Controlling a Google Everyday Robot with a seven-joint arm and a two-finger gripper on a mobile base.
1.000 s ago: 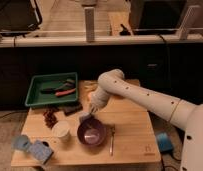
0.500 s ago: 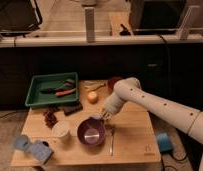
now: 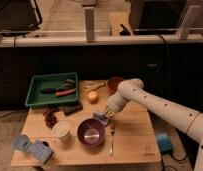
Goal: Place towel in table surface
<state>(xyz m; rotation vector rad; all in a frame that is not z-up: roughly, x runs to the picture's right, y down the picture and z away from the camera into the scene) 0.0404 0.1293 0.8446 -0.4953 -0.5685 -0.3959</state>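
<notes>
My gripper (image 3: 107, 115) is at the end of the white arm that reaches in from the right. It hangs low over the wooden table (image 3: 135, 134), just past the upper right rim of the purple bowl (image 3: 91, 132). A small pale blue-grey towel (image 3: 100, 118) is bunched at its tip, and the gripper looks shut on it. The towel sits at about table height between the bowl and the arm; I cannot tell whether it touches the wood.
A fork (image 3: 112, 141) lies right of the bowl. A white cup (image 3: 61, 131), dark grapes (image 3: 51, 118) and a dark bar (image 3: 72, 108) lie to the left. A green tray (image 3: 34, 96), an orange (image 3: 92, 97) and a brown bowl (image 3: 114, 82) stand at the back. Blue objects (image 3: 32, 147) sit at the front left.
The gripper has moved from the purple bowl's back rim to the right and a little down, off the bowl's rim, with the towel at its tip. The arm's elbow swung right.
</notes>
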